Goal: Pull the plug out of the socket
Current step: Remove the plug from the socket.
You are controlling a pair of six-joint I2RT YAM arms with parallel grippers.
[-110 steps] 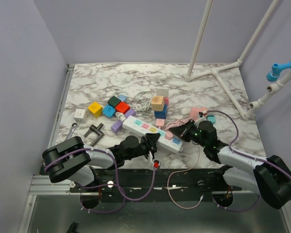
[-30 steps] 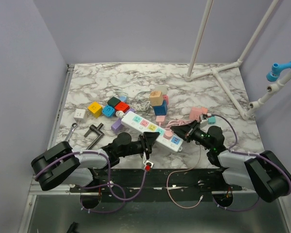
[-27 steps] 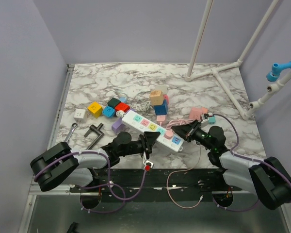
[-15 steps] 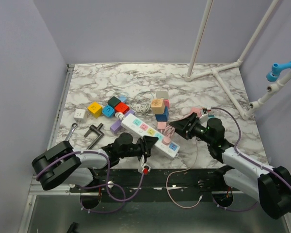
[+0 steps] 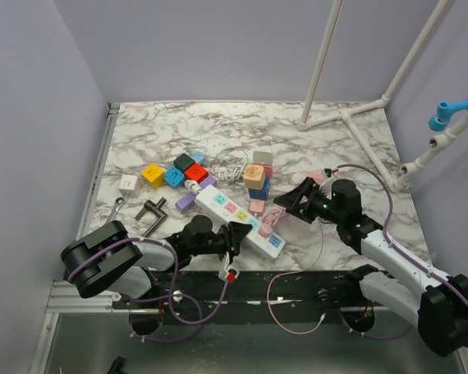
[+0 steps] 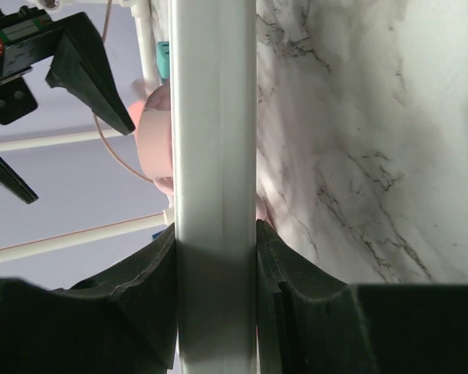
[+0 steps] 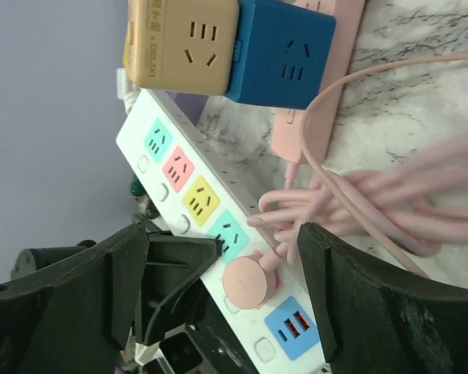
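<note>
The left arm lies low along the near edge of the marble table (image 5: 179,132), forearm stretched to the right. The left gripper (image 5: 235,231) is clenched on the near long edge of the white power strip (image 5: 225,206). In the left wrist view that edge runs straight up the frame, and the black fingers (image 6: 140,273) press it from both sides.

The right arm reaches in from the right with its elbow raised and its wrist tipped down toward the strip's near end. The right gripper (image 5: 295,204) is released, with its jaws spread wide and nothing between them.

The round pink plug (image 7: 246,282) sits seated in the strip, between a teal socket and the blue USB block at the strip's end. In the right wrist view it lies between the two spread fingers (image 7: 125,288), but in the top view the fingertips stop short of it, beside the strip and not touching.

A loose bundle of pink cable (image 7: 374,210) runs from the plug toward the right gripper. A tan cube adapter (image 7: 179,43) and a blue cube adapter (image 7: 285,51) stand just beyond the strip.
</note>
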